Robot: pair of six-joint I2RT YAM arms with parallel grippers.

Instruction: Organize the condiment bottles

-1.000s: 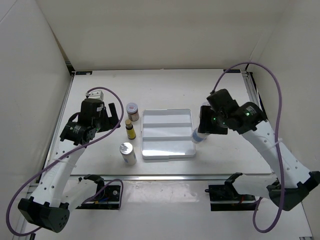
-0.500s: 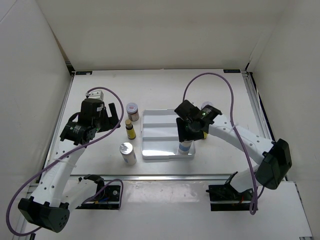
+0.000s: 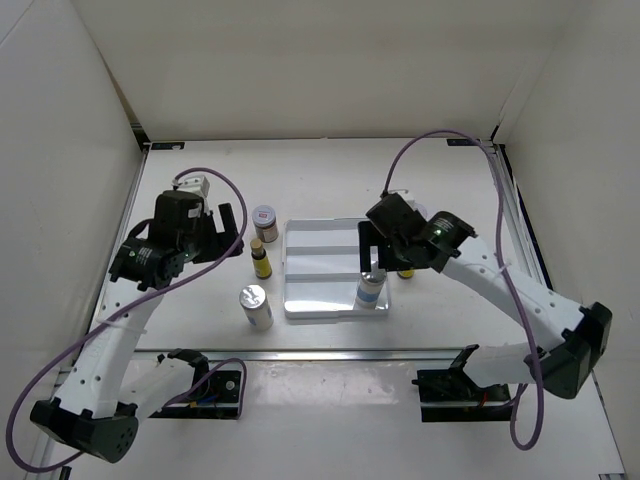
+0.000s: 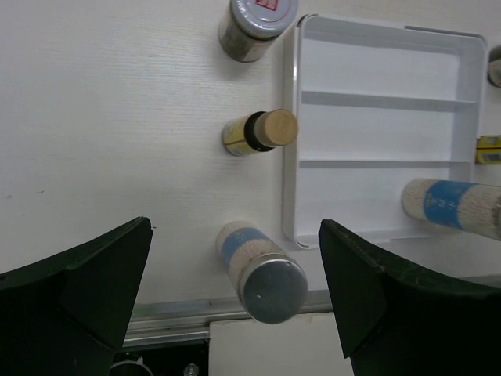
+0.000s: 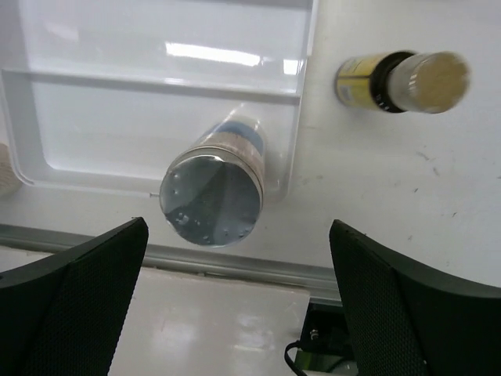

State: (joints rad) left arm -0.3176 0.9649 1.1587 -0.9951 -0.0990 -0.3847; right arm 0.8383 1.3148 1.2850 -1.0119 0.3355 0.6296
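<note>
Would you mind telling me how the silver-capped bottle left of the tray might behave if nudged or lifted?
The silver-capped bottle stands upright, tall and narrow, so a high push would probably tip it. Being round, it would likely roll once down. Its smooth wall might slip in the jaws.

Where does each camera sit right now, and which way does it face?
Top external: high behind the bases, facing down on the tray; left claw and right claw show.
Left wrist: left of the tray, facing down; own fingers below.
Right wrist: over the tray's near right corner, facing down; own fingers below.
All share the tray's silver-capped bottle.
</note>
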